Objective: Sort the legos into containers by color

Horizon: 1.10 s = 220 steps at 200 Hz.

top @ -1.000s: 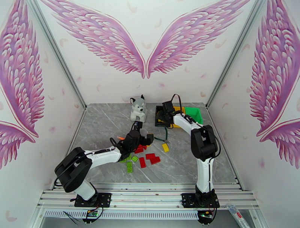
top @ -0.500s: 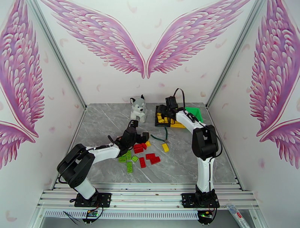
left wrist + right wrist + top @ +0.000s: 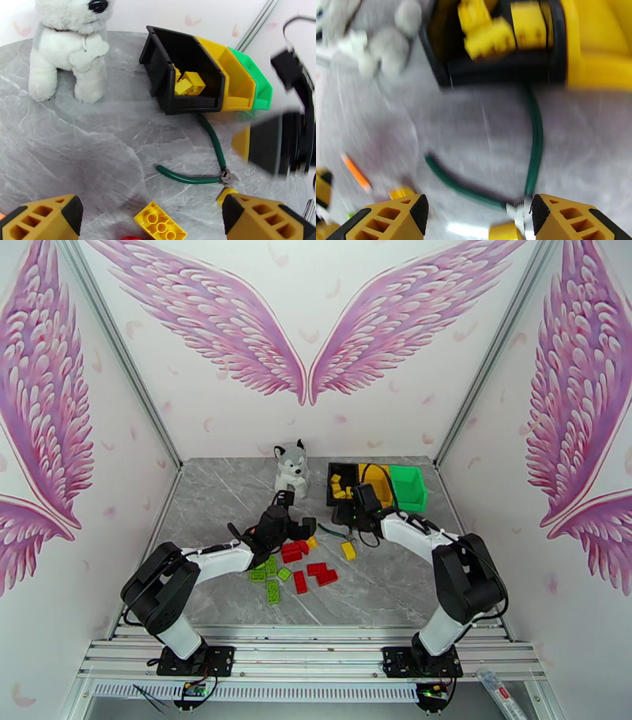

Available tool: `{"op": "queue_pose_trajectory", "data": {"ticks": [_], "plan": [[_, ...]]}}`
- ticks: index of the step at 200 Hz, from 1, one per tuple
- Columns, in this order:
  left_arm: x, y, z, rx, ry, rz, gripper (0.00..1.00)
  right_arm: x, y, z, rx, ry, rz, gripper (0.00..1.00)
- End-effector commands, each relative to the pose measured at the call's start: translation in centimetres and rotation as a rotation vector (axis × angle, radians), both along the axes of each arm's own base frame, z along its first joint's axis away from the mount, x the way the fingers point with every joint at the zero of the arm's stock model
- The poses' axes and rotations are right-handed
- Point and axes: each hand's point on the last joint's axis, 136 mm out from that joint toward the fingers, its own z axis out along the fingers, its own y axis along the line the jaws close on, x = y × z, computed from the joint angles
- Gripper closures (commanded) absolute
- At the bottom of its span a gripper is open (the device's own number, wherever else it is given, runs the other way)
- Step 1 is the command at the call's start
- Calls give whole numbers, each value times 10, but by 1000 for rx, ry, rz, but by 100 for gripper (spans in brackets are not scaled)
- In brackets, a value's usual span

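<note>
While both pairs of fingers are spread wide with nothing held, the right gripper (image 3: 478,213) is seen above the green-handled pliers (image 3: 535,146), just in front of the black bin (image 3: 497,69). Yellow legos (image 3: 489,27) are piled inside that bin. The left gripper (image 3: 152,213) is held over a yellow brick (image 3: 160,225). Red and green legos (image 3: 304,568) are scattered on the table (image 3: 229,493) nearby.
</note>
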Motion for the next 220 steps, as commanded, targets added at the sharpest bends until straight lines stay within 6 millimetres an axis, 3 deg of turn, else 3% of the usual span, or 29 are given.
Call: {"op": "queue_pose_trajectory", "data": {"ticks": [1,29,58,139,220], "plan": [[-8,-7,-7,-36,5,-27,1,-30,-2,0,-7,-4,5,25],[-16,-15,-10,-49,1,-44,1,-57,-5,-12,-36,18,30,26],[-27,-28,-12,-51,-3,-67,1,-67,-6,-33,-56,62,45,30],[-46,-38,-14,-54,-8,-66,1,-58,-14,-66,-162,111,29,39],[-44,-37,-18,-23,-7,-52,1,-47,-6,-70,-162,99,53,51]]}}
